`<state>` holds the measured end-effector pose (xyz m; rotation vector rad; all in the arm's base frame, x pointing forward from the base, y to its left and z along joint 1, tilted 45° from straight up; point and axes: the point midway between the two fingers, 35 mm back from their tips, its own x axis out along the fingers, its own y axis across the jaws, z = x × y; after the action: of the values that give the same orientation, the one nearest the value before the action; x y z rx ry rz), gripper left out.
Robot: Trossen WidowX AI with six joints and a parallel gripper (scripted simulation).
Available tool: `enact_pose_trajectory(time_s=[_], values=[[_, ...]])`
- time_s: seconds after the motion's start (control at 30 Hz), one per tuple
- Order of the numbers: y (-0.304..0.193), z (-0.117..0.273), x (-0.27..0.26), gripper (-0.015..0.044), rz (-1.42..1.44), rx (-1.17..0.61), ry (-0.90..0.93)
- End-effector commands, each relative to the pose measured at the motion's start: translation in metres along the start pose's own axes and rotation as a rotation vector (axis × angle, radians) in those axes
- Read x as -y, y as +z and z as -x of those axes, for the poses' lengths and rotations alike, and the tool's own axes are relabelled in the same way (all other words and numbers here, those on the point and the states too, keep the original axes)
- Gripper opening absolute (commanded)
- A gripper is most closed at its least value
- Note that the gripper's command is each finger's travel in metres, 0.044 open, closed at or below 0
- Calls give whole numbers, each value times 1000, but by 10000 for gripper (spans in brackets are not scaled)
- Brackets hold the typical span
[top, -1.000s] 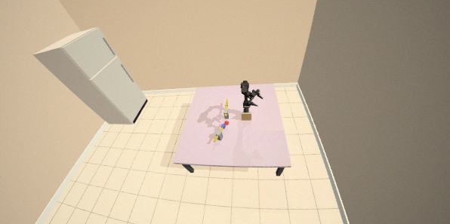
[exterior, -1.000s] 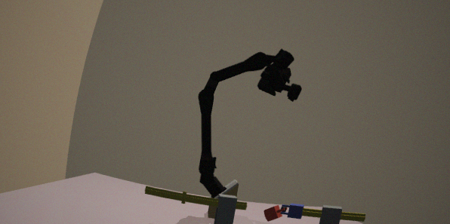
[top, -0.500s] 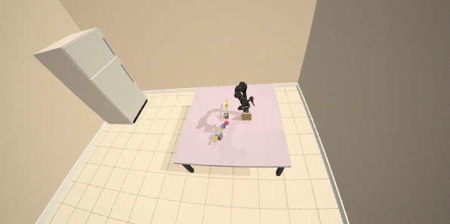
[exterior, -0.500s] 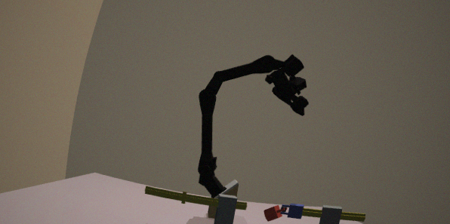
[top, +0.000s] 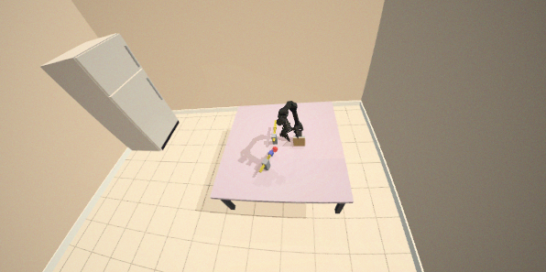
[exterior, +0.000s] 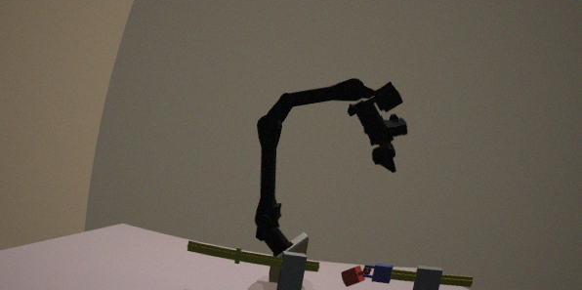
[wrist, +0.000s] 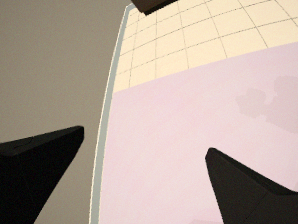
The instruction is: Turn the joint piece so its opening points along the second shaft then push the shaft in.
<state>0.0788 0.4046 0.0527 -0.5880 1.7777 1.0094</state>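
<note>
Fridge (top: 124, 88) beside table (top: 311, 175) (exterior: 98, 255) (wrist: 150, 150); jaws (top: 285, 137) (exterior: 391, 171) open, empty; gray block (top: 266, 164) (exterior: 428, 278) under yellow shaft (top: 261, 168) (exterior: 459, 280).

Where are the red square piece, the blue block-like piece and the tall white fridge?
Red square piece (top: 275, 149) (exterior: 353, 275): top and exterior views, its body.
Blue block-like piece (top: 271, 153) (exterior: 382, 273): top and exterior views, its side.
Tall white fridge (top: 137, 108): top view, lower door.
</note>
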Motion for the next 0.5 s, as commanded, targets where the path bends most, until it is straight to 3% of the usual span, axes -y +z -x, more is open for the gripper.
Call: enact_pose_trajectory(time_s=[0.0,0.47], values=[[-3,-4,32,440,-131,-21,-83],[-22,-4,129,440,-523,-46,-354]])
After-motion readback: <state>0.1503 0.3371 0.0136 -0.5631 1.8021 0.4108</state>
